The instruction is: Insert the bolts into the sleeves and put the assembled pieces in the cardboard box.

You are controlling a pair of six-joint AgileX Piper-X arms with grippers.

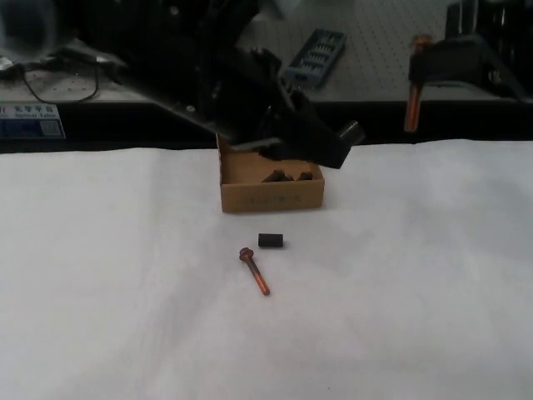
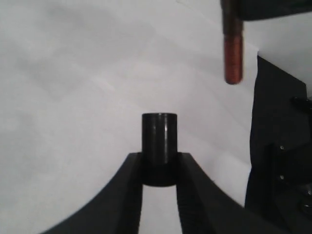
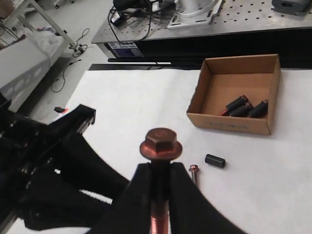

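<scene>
- Alignment decides this step, in my judgement. The left gripper [image 2: 159, 165] is clamped on the lower part of a black sleeve [image 2: 159, 131], whose free end juts out past the fingertips.
- The bolt [image 3: 161, 145] is pinched just under its hex head by the right gripper [image 3: 158, 170], at the upper right of the high view. Its threaded tip is well apart from the sleeve and off to one side of the sleeve's axis.
- To do it well, bring the tip onto the sleeve's centre line first, with the shank parallel to the sleeve, then feed it in slowly. A tilted entry would probably catch on the rim.
- Farther out, at the lower centre of the high view, a loose bolt [image 1: 254, 271] and a spare sleeve [image 1: 271, 241] lie near each other on the white surface [image 1: 416, 292].
- Beyond them, at mid-frame, stands the cardboard box [image 1: 271, 198], with dark assembled pieces [image 3: 242, 106] already inside.
</scene>
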